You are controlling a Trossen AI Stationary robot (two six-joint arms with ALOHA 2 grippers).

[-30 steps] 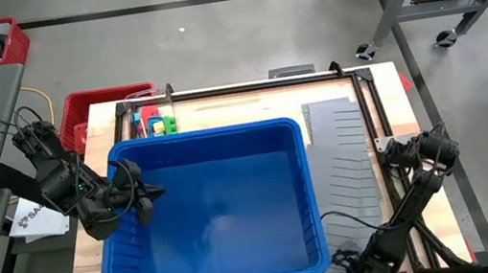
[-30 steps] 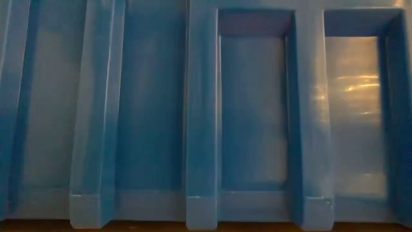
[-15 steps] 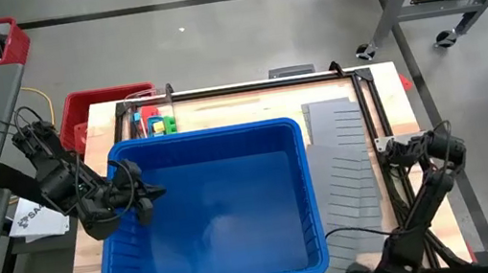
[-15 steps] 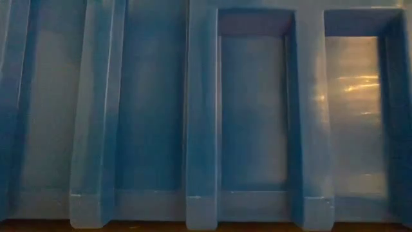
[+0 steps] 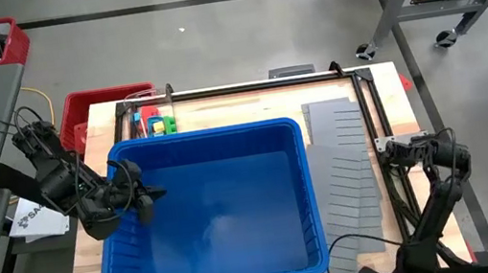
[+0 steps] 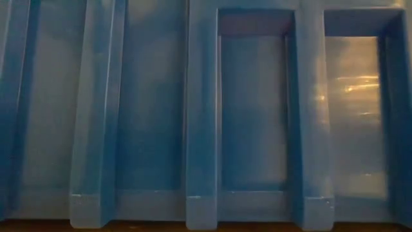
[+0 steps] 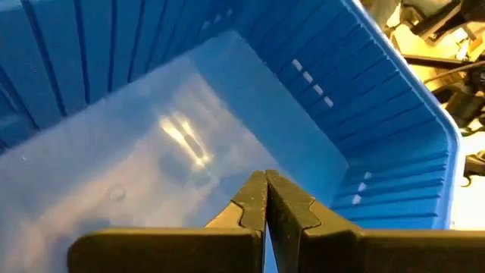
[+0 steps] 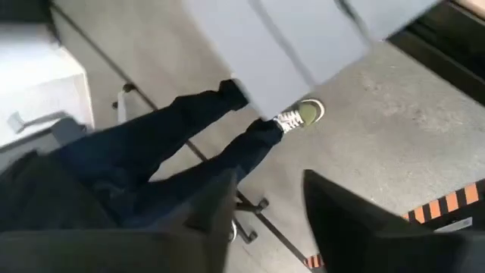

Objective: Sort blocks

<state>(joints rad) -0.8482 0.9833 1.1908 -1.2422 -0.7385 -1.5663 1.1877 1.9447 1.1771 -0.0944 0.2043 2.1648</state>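
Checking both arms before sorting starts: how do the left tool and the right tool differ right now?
The left tool hangs over the blue bin's left rim, fingers pressed shut; the right tool sits off by the table's near edge, fingers apart. Left's camera faces the bin's floor; right's faces a person's legs. Both hold nothing.

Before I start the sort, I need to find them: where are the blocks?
In the high view the blocks lie at the table's far left, just beyond the blue bin's far wall, beside a red basket.
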